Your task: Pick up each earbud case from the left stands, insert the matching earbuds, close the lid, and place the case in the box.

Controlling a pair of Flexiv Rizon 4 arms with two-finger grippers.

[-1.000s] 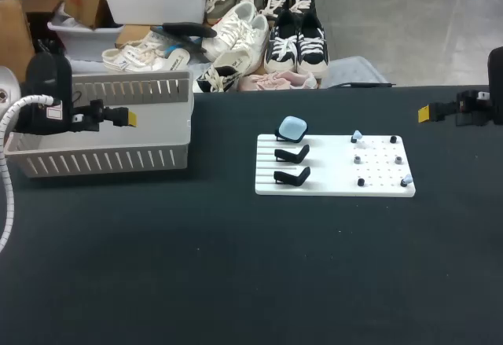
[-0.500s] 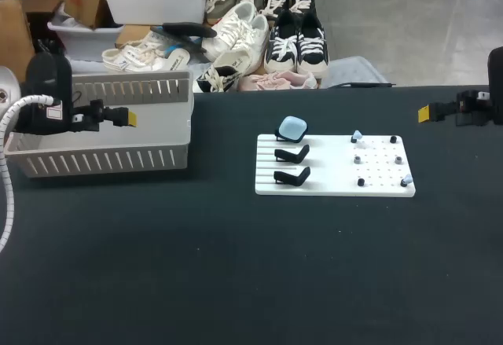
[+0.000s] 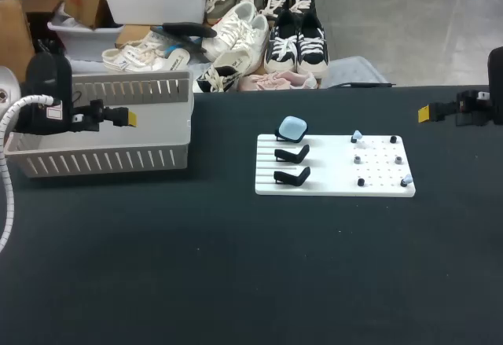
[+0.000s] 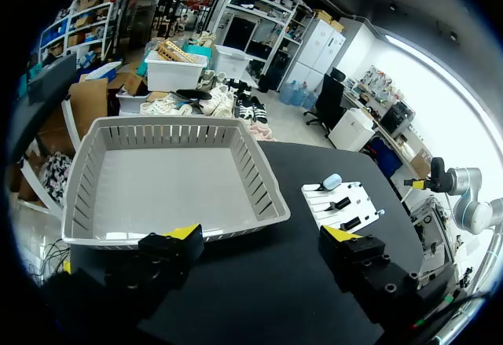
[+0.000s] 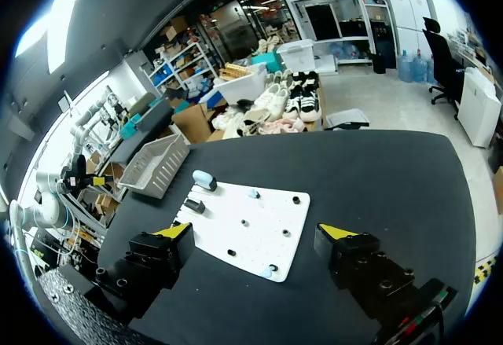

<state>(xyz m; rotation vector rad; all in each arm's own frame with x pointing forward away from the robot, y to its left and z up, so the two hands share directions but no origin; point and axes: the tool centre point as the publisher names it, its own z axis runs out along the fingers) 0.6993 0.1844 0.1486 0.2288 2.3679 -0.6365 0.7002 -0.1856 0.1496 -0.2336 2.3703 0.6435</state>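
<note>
A light blue earbud case [image 3: 293, 129] sits shut on the rearmost of three black stands at the left of a white board [image 3: 334, 184]; the other two stands [image 3: 292, 154] are bare. Small light blue earbuds [image 3: 357, 135] perch on pegs at the board's right part. My left gripper [image 3: 130, 117] hangs open over the grey basket [image 3: 102, 159], far left of the board. My right gripper [image 3: 424, 112] is open at the table's far right edge. In the wrist views, the left gripper [image 4: 262, 235] and right gripper [image 5: 254, 231] both stand wide with nothing between their fingers; the case [image 4: 332, 180] [image 5: 203, 179] lies well ahead.
The grey slatted basket [image 4: 259, 180] is empty and stands at the table's back left. Dark pegs [image 3: 361, 181] dot the board's right half. Black tabletop spreads in front of the board and basket.
</note>
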